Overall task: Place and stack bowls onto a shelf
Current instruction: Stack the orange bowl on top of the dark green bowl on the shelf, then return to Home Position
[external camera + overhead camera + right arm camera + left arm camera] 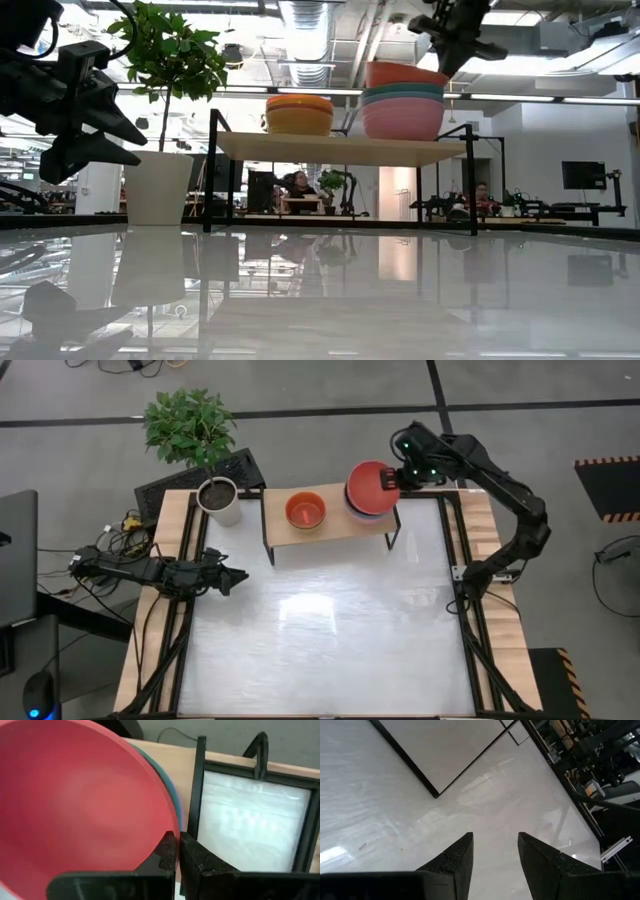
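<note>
Two stacks of bowls sit on the shelf: a small stack near its middle and a large stack topped by a red bowl at its right end. The right hand is at that bowl's rim, fingers pressed nearly together, pinching the rim. The left hand waits, spread, low over the bench at its left edge.
</note>
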Available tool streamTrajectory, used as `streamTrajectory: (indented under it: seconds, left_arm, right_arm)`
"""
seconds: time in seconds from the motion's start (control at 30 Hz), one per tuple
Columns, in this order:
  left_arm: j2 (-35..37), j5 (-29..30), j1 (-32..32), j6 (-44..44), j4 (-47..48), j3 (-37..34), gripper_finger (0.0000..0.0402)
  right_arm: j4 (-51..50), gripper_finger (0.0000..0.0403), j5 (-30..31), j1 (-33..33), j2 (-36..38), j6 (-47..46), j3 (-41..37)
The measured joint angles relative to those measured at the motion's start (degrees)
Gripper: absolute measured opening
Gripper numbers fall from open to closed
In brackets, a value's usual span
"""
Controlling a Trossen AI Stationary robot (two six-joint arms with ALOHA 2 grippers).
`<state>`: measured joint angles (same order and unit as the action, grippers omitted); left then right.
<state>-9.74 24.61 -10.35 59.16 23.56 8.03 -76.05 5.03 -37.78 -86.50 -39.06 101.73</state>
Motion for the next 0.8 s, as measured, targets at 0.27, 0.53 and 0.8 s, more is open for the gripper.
streamTrajectory:
  seconds: [0.27, 0.53, 0.8]
  left_arm:
    - [-0.01, 2.62, 0.00, 0.01, -0.05, 0.00, 0.0140]
    - [0.00, 4.37, 0.00, 2.16, -0.14, 0.00, 0.0140]
    - [0.00, 2.64, 0.00, 2.20, -9.71, -0.04, 0.0140]
  right_arm:
    - [0.29, 0.0094, -2.08, -2.33, -0.02, 3.75, 0.00]
    - [3.74, 0.0209, -2.18, -3.44, 1.39, 5.02, 0.51]
    - [12.91, 0.0215, -2.75, -0.36, 9.52, 11.48, 8.97]
